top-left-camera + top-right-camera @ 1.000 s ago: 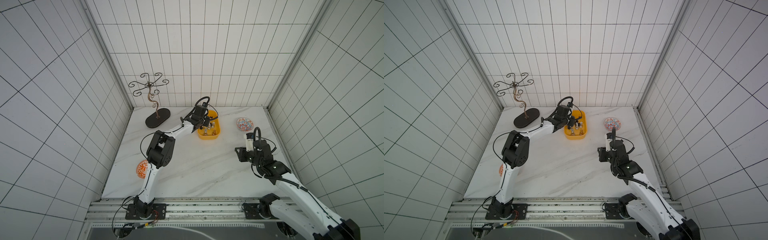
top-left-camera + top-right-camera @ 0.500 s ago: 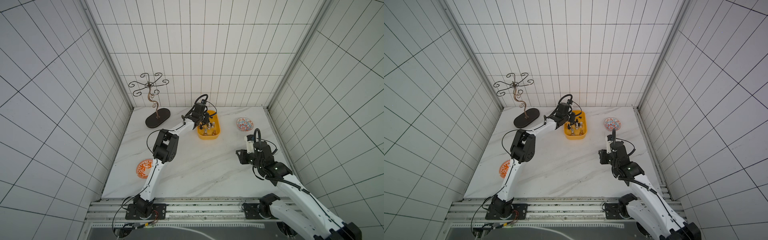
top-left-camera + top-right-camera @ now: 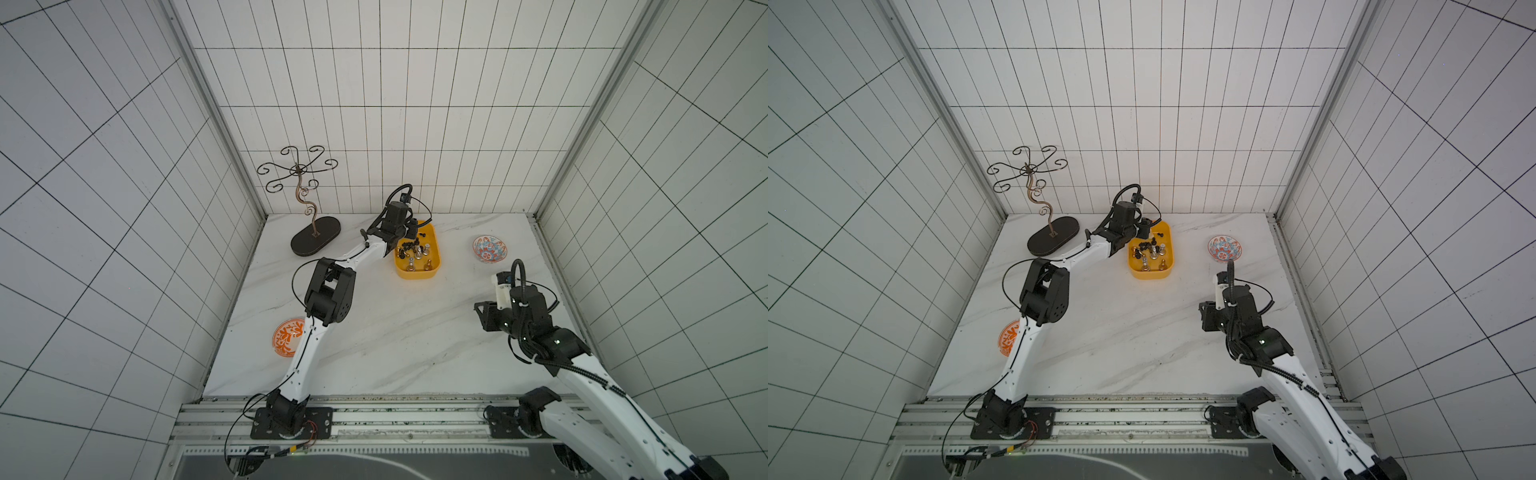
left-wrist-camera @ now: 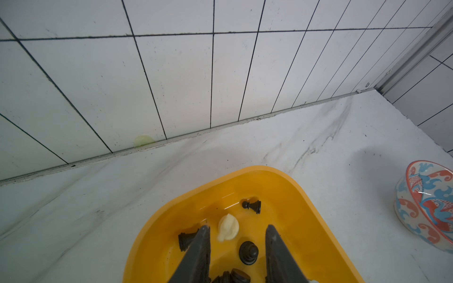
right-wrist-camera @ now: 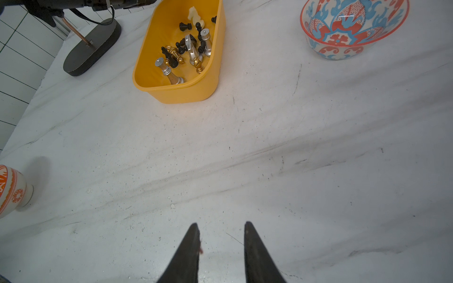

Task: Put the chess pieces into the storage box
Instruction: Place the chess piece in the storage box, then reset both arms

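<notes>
Marble tabletop [image 3: 374, 332] carries the yellow storage box [image 4: 289, 208]. Low-centre in frame, left gripper [image 4: 237, 226] gapes partly, empty, cream piece [image 4: 228, 227] lying beneath. Lift straight up, avoiding the black pawn [image 4: 248, 252].

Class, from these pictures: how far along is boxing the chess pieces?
Done: the black, silver and gold chess pieces lie in the yellow box, the cream piece among them. In hand: nothing; the left gripper hangs open over the box, the right gripper open above the table. Left: no piece shows outside the box, so likely just retracting the arms.
</notes>
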Action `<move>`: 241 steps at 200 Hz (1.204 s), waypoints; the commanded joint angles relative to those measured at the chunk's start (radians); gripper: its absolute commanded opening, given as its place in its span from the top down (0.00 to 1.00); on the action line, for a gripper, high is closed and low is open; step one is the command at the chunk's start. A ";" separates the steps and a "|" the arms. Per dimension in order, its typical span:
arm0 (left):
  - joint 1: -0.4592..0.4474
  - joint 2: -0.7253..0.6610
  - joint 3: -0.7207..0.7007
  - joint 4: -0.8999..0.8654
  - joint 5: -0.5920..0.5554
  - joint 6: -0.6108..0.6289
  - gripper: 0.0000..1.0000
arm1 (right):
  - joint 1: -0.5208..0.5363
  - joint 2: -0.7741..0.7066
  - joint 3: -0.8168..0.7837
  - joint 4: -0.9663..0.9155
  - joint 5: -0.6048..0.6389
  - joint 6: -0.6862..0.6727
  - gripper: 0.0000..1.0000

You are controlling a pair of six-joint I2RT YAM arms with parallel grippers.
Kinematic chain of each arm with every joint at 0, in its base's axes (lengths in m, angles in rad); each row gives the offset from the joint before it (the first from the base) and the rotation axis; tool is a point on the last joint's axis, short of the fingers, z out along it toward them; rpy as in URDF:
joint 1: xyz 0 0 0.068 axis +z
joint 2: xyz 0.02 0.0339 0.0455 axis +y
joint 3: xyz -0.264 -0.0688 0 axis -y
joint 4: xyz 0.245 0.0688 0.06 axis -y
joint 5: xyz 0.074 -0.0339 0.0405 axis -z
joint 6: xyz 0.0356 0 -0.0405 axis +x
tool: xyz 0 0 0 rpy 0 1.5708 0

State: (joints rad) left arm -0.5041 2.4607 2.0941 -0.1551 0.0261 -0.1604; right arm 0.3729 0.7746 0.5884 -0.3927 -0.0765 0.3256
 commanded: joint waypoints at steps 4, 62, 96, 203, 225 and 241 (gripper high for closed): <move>-0.002 0.014 0.040 0.026 0.020 0.007 0.63 | -0.005 -0.015 0.017 -0.029 0.017 0.009 0.68; -0.002 -0.056 0.014 0.024 0.041 0.025 0.59 | -0.006 -0.028 0.019 -0.030 0.030 0.012 0.68; 0.000 -0.187 -0.137 0.077 0.023 0.042 0.51 | -0.007 -0.018 0.026 0.000 0.080 -0.008 0.68; 0.117 -0.801 -0.899 0.409 -0.123 0.008 0.43 | -0.077 0.148 -0.058 0.529 0.349 -0.182 0.58; 0.172 -0.910 -1.035 0.428 -0.147 -0.007 0.41 | -0.152 0.230 -0.105 0.699 0.340 -0.197 0.50; 0.203 -0.976 -1.128 0.441 -0.193 -0.011 0.38 | -0.215 0.317 -0.120 0.784 0.300 -0.202 0.45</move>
State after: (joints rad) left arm -0.3405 1.5627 1.0721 0.2256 -0.0837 -0.1589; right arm 0.2340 0.9981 0.5423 0.1688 0.2245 0.1658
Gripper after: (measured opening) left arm 0.605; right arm 0.525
